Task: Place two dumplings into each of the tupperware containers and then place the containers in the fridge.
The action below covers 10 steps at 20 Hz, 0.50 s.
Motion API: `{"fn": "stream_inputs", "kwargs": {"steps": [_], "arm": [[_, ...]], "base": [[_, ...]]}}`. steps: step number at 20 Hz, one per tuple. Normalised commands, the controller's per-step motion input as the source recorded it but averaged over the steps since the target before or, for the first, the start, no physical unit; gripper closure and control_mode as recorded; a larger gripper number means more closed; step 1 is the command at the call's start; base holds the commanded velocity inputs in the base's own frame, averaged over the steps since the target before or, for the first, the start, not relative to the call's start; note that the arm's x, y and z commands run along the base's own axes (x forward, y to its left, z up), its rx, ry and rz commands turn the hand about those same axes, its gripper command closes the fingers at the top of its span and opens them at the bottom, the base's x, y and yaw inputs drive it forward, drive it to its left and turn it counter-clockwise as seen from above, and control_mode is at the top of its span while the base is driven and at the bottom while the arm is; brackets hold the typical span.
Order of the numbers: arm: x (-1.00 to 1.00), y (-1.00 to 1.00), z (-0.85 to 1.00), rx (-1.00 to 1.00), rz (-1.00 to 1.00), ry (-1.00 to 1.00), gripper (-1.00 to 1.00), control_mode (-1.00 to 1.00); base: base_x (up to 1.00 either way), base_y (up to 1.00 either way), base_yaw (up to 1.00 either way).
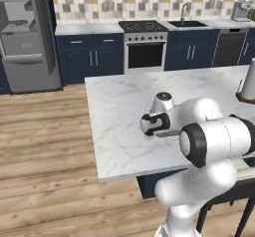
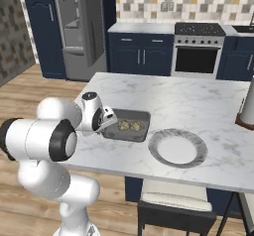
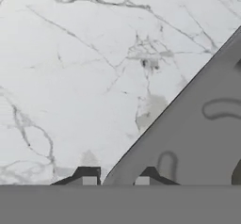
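One tupperware container (image 2: 142,115) lies on the marble island with two dumplings (image 2: 129,126) side by side in it. My gripper (image 2: 106,124) is down at the container's left end. In the hand view the dark grey container (image 3: 197,138) fills the right side. Its rim runs between the two fingertips (image 3: 87,177) of my gripper (image 3: 117,178), which is open, not gripping that rim. In the left base view my own arm hides the container, and the hand (image 1: 154,124) sits low over the island. The fridge (image 1: 25,37) stands at the far left with its door open and its shelves showing (image 2: 74,27).
A round pale grey plate (image 2: 177,147) lies right of the container. A paper towel stand (image 2: 248,106) is at the island's right edge. A stool (image 2: 173,205) is tucked under the near side. Stove and navy cabinets line the back wall.
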Motion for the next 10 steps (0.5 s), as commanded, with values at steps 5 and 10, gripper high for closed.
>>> {"fn": "stream_inputs", "kwargs": {"steps": [5,10], "arm": [[-0.73,0.0,0.66,0.0,0.25,-0.34,1.0,-1.0],[-1.0,0.06,0.86,-0.06,0.12,-0.02,1.0,-1.0]], "base": [[0.0,0.0,0.0],[0.0,0.0,0.0]]}}
